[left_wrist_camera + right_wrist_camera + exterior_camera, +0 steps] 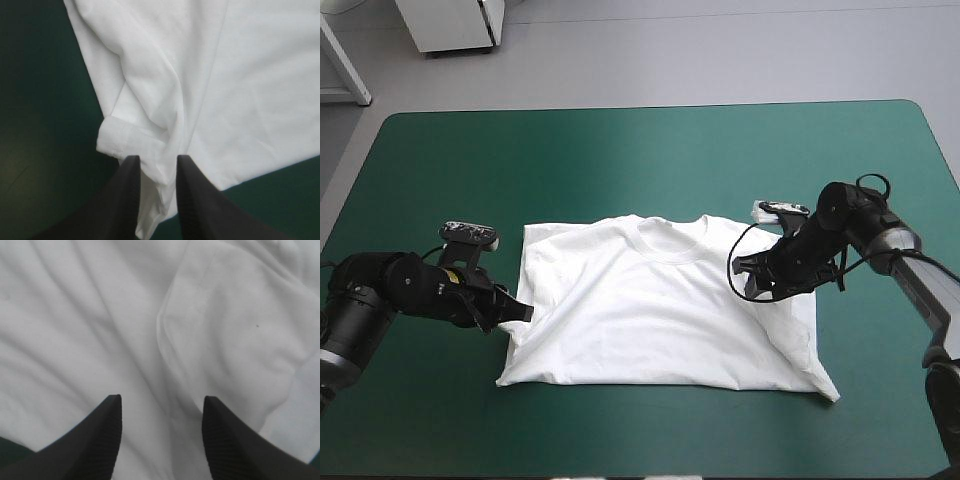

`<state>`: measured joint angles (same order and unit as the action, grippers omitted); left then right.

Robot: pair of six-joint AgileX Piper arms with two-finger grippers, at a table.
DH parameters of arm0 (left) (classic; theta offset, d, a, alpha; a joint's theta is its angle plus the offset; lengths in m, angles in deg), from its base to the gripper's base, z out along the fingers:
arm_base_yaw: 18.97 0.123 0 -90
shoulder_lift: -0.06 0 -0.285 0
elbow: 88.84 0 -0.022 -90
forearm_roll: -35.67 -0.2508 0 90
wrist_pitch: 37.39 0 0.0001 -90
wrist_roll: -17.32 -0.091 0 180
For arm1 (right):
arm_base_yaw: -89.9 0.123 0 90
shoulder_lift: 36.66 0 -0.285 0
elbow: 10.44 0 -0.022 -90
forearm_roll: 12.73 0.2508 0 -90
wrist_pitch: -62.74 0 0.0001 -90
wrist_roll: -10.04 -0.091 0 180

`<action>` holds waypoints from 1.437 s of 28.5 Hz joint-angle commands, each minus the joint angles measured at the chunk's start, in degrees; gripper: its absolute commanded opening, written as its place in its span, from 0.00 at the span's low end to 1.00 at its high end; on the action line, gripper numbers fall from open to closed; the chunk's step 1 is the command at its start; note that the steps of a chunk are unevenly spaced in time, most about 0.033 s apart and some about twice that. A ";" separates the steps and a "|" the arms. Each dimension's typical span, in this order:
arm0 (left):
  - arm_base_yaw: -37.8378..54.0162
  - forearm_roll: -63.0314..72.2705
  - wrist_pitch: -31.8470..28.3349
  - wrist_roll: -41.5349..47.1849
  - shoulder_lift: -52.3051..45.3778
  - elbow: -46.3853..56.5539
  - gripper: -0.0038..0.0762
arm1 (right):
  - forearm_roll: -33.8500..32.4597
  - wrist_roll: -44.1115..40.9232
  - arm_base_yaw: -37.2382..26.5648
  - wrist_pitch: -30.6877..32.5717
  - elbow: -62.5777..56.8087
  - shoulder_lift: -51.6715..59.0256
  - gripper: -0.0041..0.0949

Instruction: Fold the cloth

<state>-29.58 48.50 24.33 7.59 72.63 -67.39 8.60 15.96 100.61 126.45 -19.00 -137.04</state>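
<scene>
T-shirt (660, 310) on teal-green cover (620, 160); left gripper (518, 312), right gripper (745, 276) at sleeves.

You are at a robotics lab bench. Indicators: a table (650, 150) under a teal-green cover, with the left gripper (523, 313) and right gripper (738, 272) low over it; bare grey floor (720, 50) beyond the table, ahead of both grippers; a white cabinet (455, 25) on that floor, far ahead of the left gripper.

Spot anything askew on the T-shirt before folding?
The T-shirt lies mostly flat, but its near right corner juts out in a point, and the sleeve by the left tool is rolled and bunched.
</scene>
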 commanded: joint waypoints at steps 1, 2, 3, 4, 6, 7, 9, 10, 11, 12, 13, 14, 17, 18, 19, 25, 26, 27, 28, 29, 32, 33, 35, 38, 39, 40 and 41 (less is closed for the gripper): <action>-0.15 1.10 -0.61 0.35 -1.10 -1.81 0.28 | -1.72 -0.11 0.05 1.45 1.75 5.97 0.52; -0.15 0.29 0.60 0.09 -1.10 -1.81 0.28 | -3.84 -0.82 0.05 2.14 1.75 8.10 0.51; -0.15 -0.55 1.45 0.09 -1.10 -1.81 0.28 | -5.16 -1.09 0.05 2.68 1.75 9.54 0.51; -0.15 -1.53 2.45 0.09 -1.10 -1.81 0.28 | -6.07 -1.09 0.05 3.37 1.75 11.05 0.50; -0.15 -3.12 4.47 0.19 -1.10 -1.35 0.28 | -7.05 -1.09 0.05 4.77 1.75 14.01 0.49; -0.15 -3.96 6.18 0.19 -1.10 -0.70 0.28 | -7.45 -1.41 0.05 5.36 1.75 15.46 0.48; -0.15 -3.20 9.06 0.32 -1.10 2.08 0.28 | -7.87 -2.69 0.05 5.62 1.75 19.17 0.47; -0.15 -2.47 9.20 0.32 -1.10 2.91 0.28 | -7.87 -2.94 0.05 5.62 1.75 20.08 0.47; -0.15 -1.31 9.06 0.32 -1.35 3.80 0.28 | -7.87 -3.36 0.05 5.94 1.75 21.08 0.46; -0.15 -0.34 8.42 0.32 -1.59 4.61 0.28 | -7.87 -3.97 0.05 6.60 1.75 22.04 0.46; -0.15 0.20 7.96 0.17 -1.71 5.21 0.28 | -7.87 -4.11 0.05 7.16 1.75 22.89 0.46; -0.15 0.30 7.83 -0.01 -1.84 5.56 0.28 | -7.76 -4.24 0.05 7.80 1.75 23.63 0.46; -0.15 0.29 8.09 0.30 -2.06 6.55 0.29 | -7.71 -5.50 0.05 7.80 1.64 25.98 0.46; -0.15 0.97 8.40 -0.35 -2.06 6.83 0.31 | -7.62 -5.93 0.05 7.80 1.64 26.56 0.46; -0.15 2.06 8.55 -1.46 -2.06 7.31 0.33 | -7.35 -5.93 0.05 7.80 1.64 27.17 0.46; -0.15 8.01 8.18 -8.87 -2.06 8.51 0.64 | -6.08 -6.51 0.05 7.80 1.64 30.50 0.40; -0.15 6.17 7.82 -7.99 -2.06 8.51 0.65 | -6.08 -6.51 0.05 7.80 1.64 30.63 0.40; -0.15 3.66 7.20 -6.44 -2.06 8.51 0.65 | -6.08 -6.51 0.05 7.80 1.64 31.03 0.39; -0.15 1.19 6.79 -5.41 -1.95 8.51 0.65 | -6.08 -6.51 0.05 7.80 1.64 31.16 0.39; -0.15 -0.08 6.47 -4.63 -1.84 8.51 0.65 | -6.08 -6.51 0.05 7.80 1.64 31.41 0.39; -0.15 -0.70 4.21 -4.48 -0.94 8.65 0.65 | -6.08 -6.51 0.05 7.80 1.64 31.51 0.39; -0.15 -0.70 3.18 -3.98 -0.19 8.80 0.65 | -6.18 -6.51 0.05 7.80 1.64 31.51 0.39; -0.15 -0.70 2.16 -3.75 1.13 10.01 0.65 | -6.18 -6.51 0.05 7.80 1.64 31.51 0.39; -0.15 -0.70 1.10 -1.86 3.88 12.64 0.62 | -6.46 -5.93 0.05 7.80 1.64 31.51 0.39; -0.15 -0.70 0.52 -0.82 4.67 13.48 0.61 | -6.55 -5.93 0.05 7.80 1.64 31.51 0.39; -0.15 -0.70 -0.20 -0.15 5.26 14.10 0.60 | -6.69 -5.93 0.05 7.80 1.64 31.51 0.39; -0.15 -0.70 -1.33 0.59 5.39 14.38 0.60 | -6.83 -5.58 0.05 7.80 1.64 31.51 0.39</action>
<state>-29.58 47.16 25.34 5.71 77.87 -52.98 1.47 9.46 100.61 134.20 -19.00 -106.74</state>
